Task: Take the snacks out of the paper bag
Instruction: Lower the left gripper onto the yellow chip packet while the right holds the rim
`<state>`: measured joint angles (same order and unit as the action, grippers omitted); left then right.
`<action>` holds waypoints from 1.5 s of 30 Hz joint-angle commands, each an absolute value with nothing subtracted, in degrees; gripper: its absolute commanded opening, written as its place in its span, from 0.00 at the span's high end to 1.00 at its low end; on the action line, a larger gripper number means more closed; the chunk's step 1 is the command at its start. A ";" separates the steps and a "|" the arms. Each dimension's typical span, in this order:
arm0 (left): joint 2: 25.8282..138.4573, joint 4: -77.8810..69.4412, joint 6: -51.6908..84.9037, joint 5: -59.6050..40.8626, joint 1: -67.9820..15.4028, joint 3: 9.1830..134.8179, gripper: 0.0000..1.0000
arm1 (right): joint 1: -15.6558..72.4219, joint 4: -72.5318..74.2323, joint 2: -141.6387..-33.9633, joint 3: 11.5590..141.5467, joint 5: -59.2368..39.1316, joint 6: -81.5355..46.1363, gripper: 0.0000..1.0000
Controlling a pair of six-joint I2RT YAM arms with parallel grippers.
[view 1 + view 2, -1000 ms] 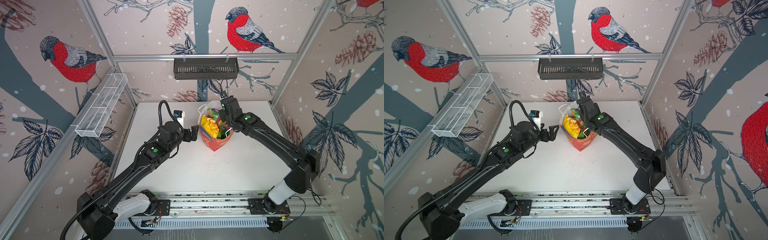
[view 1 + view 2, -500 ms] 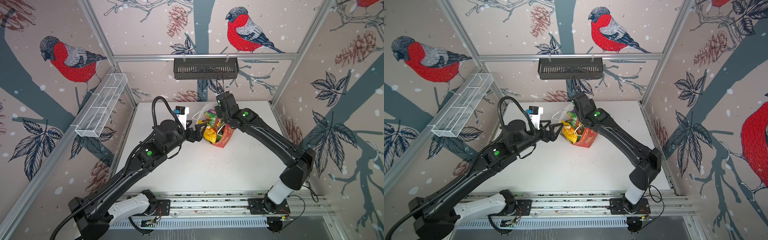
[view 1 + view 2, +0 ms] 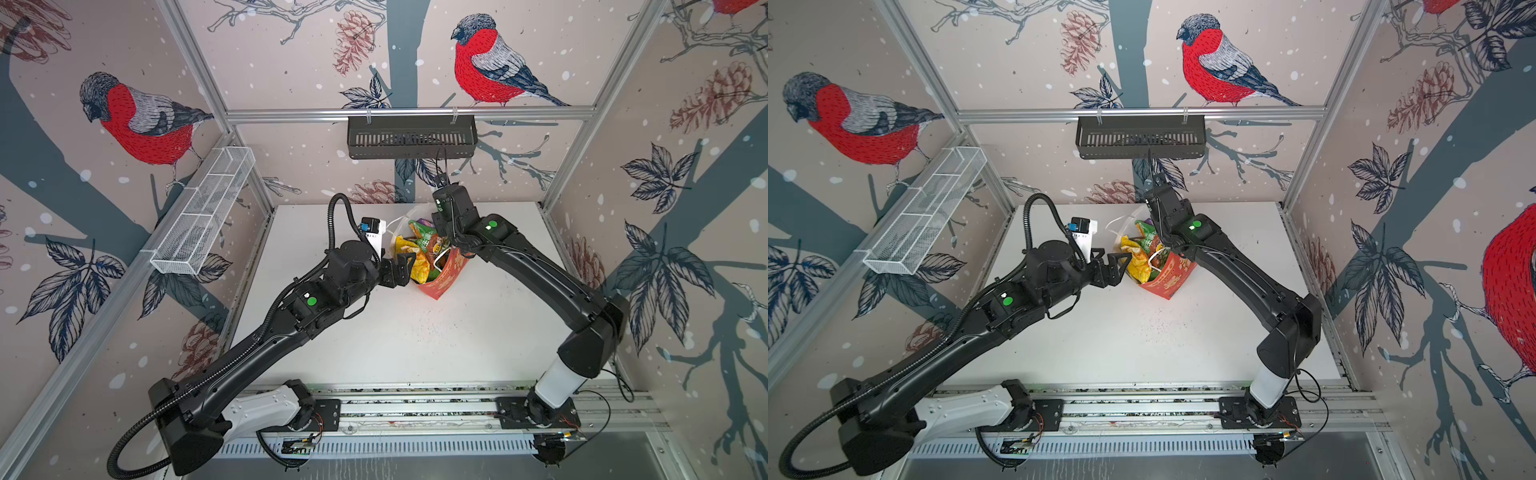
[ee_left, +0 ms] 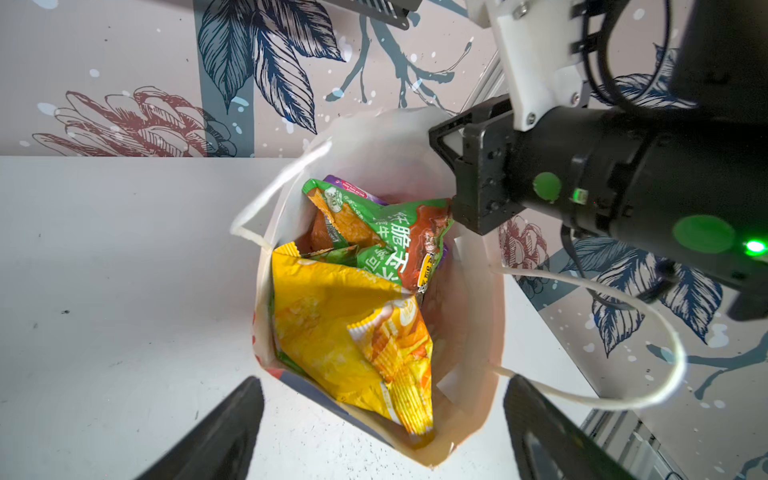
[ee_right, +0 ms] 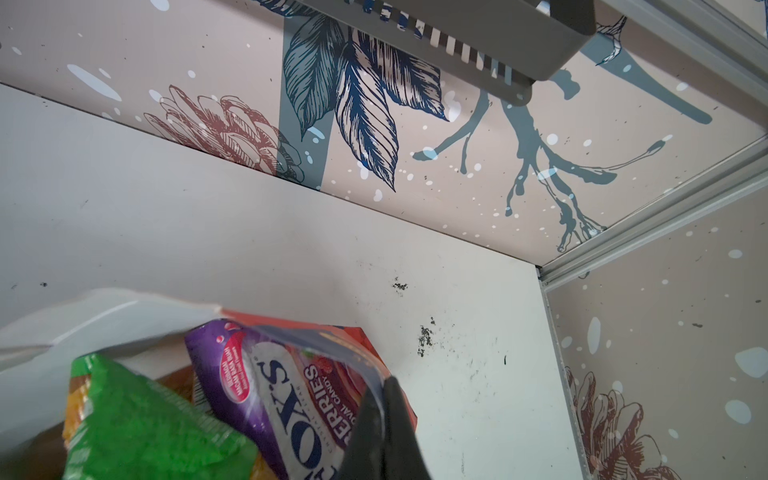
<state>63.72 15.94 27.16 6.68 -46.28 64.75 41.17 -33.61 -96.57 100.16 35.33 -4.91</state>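
The left gripper (image 3: 409, 268) stands spread wide and empty at the mouth of the one tilted paper bag (image 3: 440, 284), upper middle in both top views, while the right gripper (image 5: 382, 395), pressed together, pinches its rim, and at least four snacks (image 4: 332, 324) show inside.

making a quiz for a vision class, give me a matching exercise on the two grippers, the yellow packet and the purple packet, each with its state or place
Things:
1 left gripper
2 right gripper
3 yellow packet
4 purple packet

States or places:
A shut on the paper bag at its rim
B at the bag's mouth, nearest the left arm
C open, facing the bag's mouth
D inside the bag, next to the pinched rim

Pairs: 1-C, 2-A, 3-B, 4-D
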 commanded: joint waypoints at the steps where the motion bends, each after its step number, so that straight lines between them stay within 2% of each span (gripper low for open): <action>1: 65.27 16.39 28.44 8.09 -46.07 66.20 0.11 | 41.20 -27.70 -94.71 98.89 35.31 -6.82 1.00; 13: 67.44 15.40 30.69 3.34 -44.56 67.52 0.27 | 41.13 -26.49 -91.85 95.47 33.84 -9.13 1.00; 22: 68.97 15.00 31.03 2.00 -44.56 67.06 0.32 | 41.13 -26.15 -91.67 94.66 32.57 -10.52 1.00; 32: 69.69 15.11 29.20 7.25 -44.34 66.71 0.37 | 41.40 -26.06 -90.11 93.94 30.04 -11.51 1.00; 37: 71.43 15.61 28.87 5.86 -43.98 67.61 0.41 | 41.56 -25.88 -89.51 93.19 29.54 -11.80 1.00; 42: 71.72 14.86 29.18 5.03 -44.03 67.16 0.48 | 41.52 -25.41 -89.38 92.38 30.06 -11.70 1.00; 45: 71.54 14.39 29.43 4.92 -43.98 66.68 0.62 | 41.52 -25.46 -89.47 92.12 30.06 -11.85 1.00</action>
<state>71.68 15.31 29.52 4.62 -44.10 66.94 41.47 -29.74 -90.00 92.16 29.56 -10.76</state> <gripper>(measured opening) 0.413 0.048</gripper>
